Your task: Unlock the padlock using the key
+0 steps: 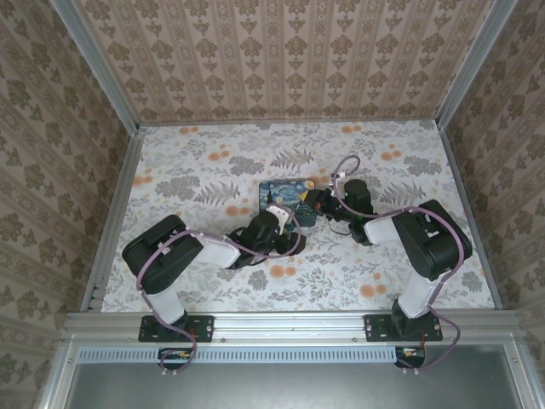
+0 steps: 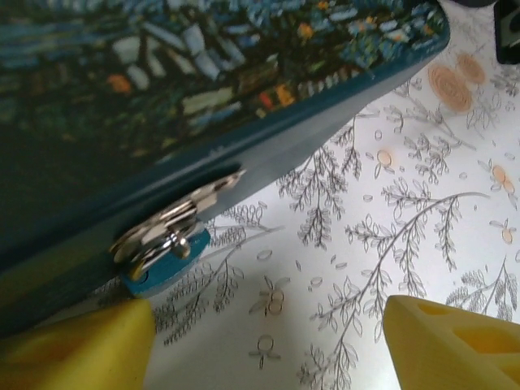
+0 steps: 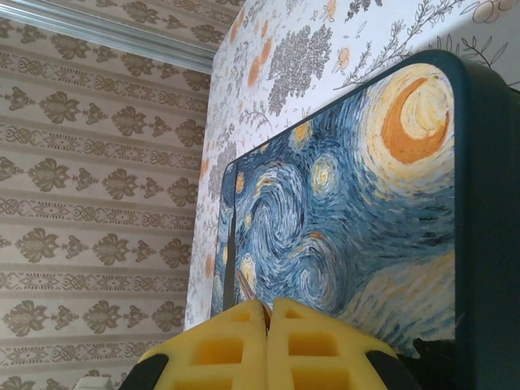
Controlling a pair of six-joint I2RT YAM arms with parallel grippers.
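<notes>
Yellow ridged fingers (image 2: pixel 77 345) of the left claw (image 2: pixel 268 349) stand at the bottom corners of the left wrist view, wide apart, with bare table (image 2: pixel 406 203) between them, so this claw is open and holds nothing. The padlock (image 2: pixel 161 272) lies just beyond the left-hand finger, up against it or nearly so; whether they touch I cannot tell. It is off to that side of the gap, not in the middle of it. Its small body looks teal-blue and flat, and a shiny silver loop runs from it through the clasp (image 2: pixel 175 218), a bright metal tab on the front wall of the box (image 2: pixel 309 142). That wall is smooth dark teal. The lid above it is painted in blurred blue, white and orange dabs.

From the right wrist view, the right claw (image 3: pixel 268 313) has its two yellow fingers pressed together. These are blocky, with square hollows. A thin dark-brown sliver, the key (image 3: pixel 246 286), sticks up out of the seam between them, pinched there. Beyond it spreads the glossy lid with swirling blue and yellow strokes and an orange crescent, rounded at the corner.

Seen from above, both claws meet at the box, the left from the near left and the right from the right. The table covering is pale, printed with grey leaves and orange blossoms.
</notes>
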